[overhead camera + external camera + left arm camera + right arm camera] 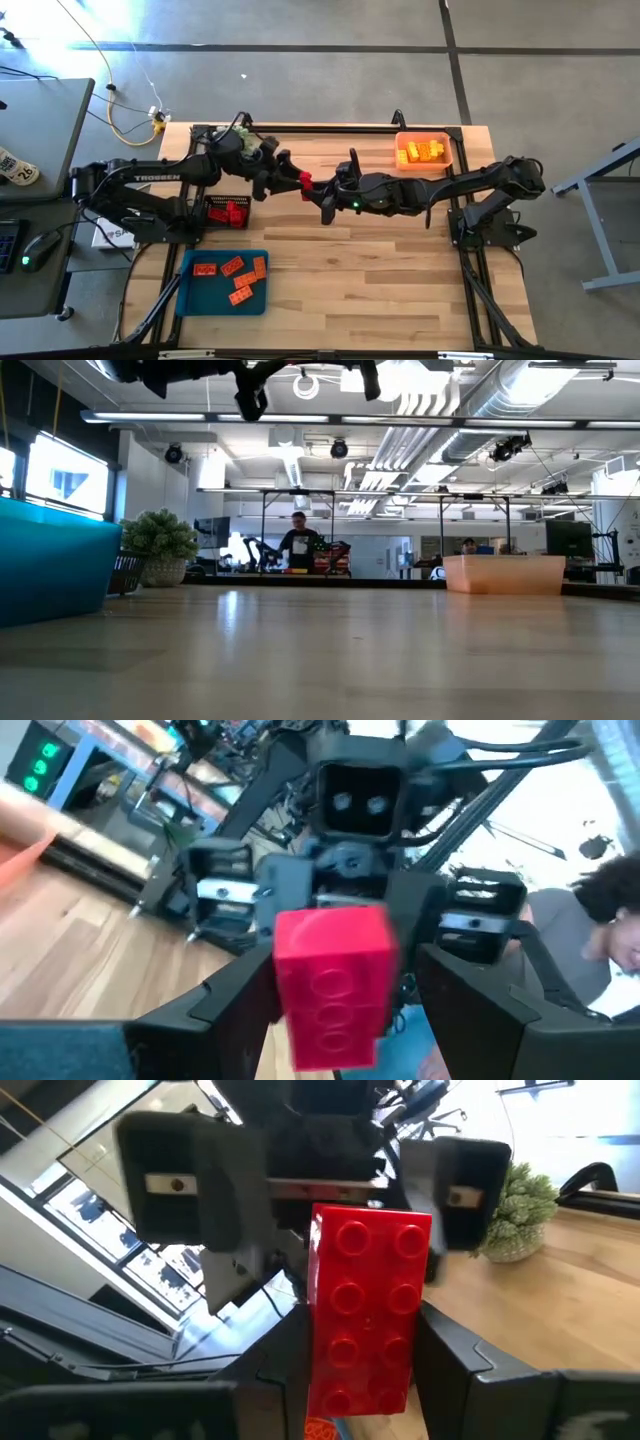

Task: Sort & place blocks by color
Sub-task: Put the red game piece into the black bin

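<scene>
A red two-by-four studded block [305, 183] hangs in the air above the table's middle, between my two grippers, which face each other. My right gripper [362, 1350] comes from the table's right and is shut on it. My left gripper [345, 1000] comes from the left and is open. Its fingers stand on either side of the same block [332, 982], with a gap showing beside one of them. Several orange-red blocks [232, 275] lie in a blue tray [186, 298]. Yellow blocks [420, 151] lie in an orange bin [446, 160]. More red blocks [228, 212] sit in a black basket. My right gripper pinches the red block by its two long sides [318, 1330] between its two fingers [285, 1360]. It comes level from the table's right, and the studded face is turned toward its wrist. The block is lifted clear of the table.
A green spiky plant ball [246, 140] sits at the far left behind my left arm. The black basket [210, 222] stands under that arm, and the blue tray lies near the left front. Bare wood [380, 280] spreads over the near right. People stand in the room beyond the table.
</scene>
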Controlling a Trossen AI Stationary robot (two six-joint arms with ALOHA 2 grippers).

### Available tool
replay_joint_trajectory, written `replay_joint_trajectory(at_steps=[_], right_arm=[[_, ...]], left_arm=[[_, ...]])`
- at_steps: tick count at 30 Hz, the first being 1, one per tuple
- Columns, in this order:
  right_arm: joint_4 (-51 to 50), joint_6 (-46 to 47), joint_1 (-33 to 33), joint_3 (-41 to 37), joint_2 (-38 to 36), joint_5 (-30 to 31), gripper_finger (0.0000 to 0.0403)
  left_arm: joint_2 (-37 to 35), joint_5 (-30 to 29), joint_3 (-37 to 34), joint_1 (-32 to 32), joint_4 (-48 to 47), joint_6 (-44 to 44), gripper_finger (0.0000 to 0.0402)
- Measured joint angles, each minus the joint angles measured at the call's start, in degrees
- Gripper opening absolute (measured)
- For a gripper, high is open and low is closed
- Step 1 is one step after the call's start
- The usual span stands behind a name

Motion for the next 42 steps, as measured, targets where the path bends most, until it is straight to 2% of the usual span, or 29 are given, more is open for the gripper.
replay_joint_trajectory(at_steps=[11,14,18,21,26,30,35,39,42], right_arm=[[-0.7,0.0,-0.3,0.0,0.0,0.4,0.0111],[-1.1,0.0,-0.3,0.0,0.0,0.4,0.0111],[-1.6,0.2,-0.3,0.0,0.0,1.1,0.0111],[-1.7,0.5,-0.3,0.0,0.0,1.1,0.0131],[-1.7,1.5,-0.3,0.0,0.0,1.1,0.0185],[-2.8,0.1,-0.6,0.0,0.0,1.1,0.021],[-8.9,-5.8,-2.7,0.0,-1.5,0.7,0.0223],[-12.9,-8.9,-4.9,0.0,-4.0,-3.4,0.0223],[-15.4,-8.6,-6.1,0.0,-6.1,-4.6,0.0224]], left_arm=[[2.7,-1.8,0.0,0.9,0.7,-2.7,0.022],[2.7,-1.8,0.0,0.9,0.8,-2.4,0.0195],[2.6,-1.8,0.0,0.9,0.8,0.0,0.0139],[2.6,-1.5,0.0,0.9,0.8,1.1,0.0104],[2.6,-2.0,0.0,0.9,0.7,2.1,0.0104],[2.6,-2.5,0.0,0.9,-0.1,5.8,0.0104],[2.2,-6.5,0.0,0.9,-3.0,9.8,0.0104],[2.0,-11.7,0.0,0.9,-8.4,12.3,0.0104],[1.7,-12.8,0.0,0.6,-11.3,12.1,0.0104]])
